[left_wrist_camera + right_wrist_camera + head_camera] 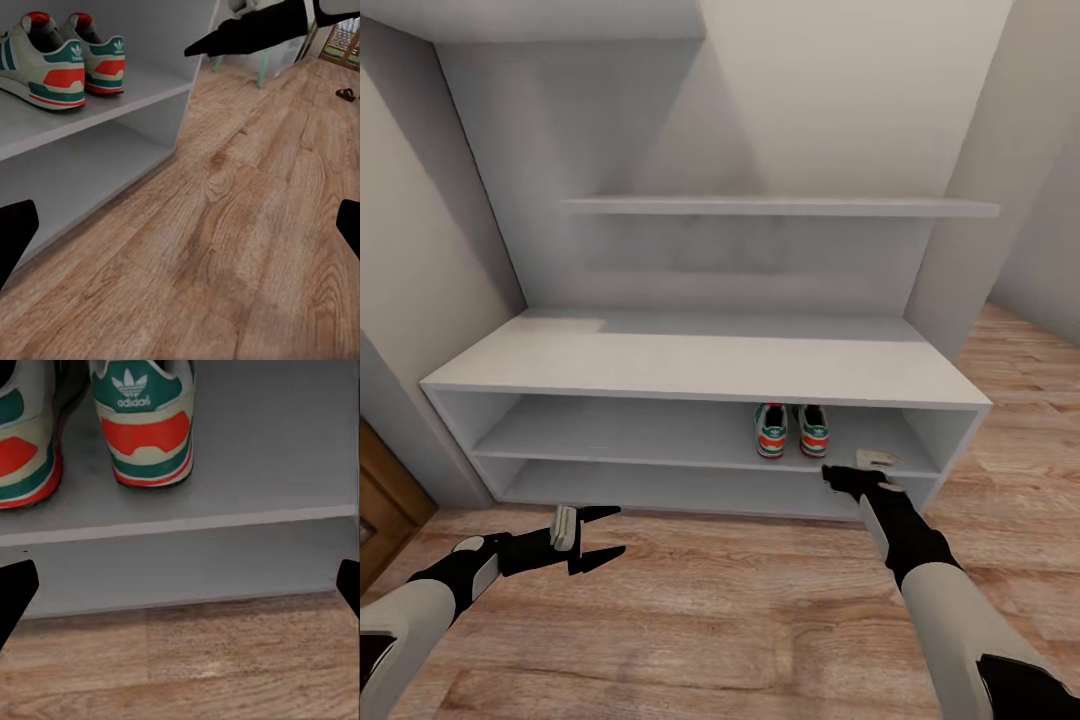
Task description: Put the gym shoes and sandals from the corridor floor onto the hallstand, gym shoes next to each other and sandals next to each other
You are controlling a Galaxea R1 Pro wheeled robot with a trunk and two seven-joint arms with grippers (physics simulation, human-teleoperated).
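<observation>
Both your grippers, left (pixel 598 535) and right (pixel 835 476), hover with jaws spread and empty above the corridor floor (pixel 740 610); beyond, two gym shoes (pixel 791 429) sit side by side near the hallstand's (pixel 700 360) upper shelf's right end.

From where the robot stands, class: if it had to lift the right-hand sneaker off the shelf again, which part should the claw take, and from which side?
Take the right sneaker by its heel collar, coming straight in from the open front of the rack. Its heel faces outward near the shelf edge, and the other sneaker sits close beside it, probably leaving little room for a side approach. The right claw is already open in front.
</observation>
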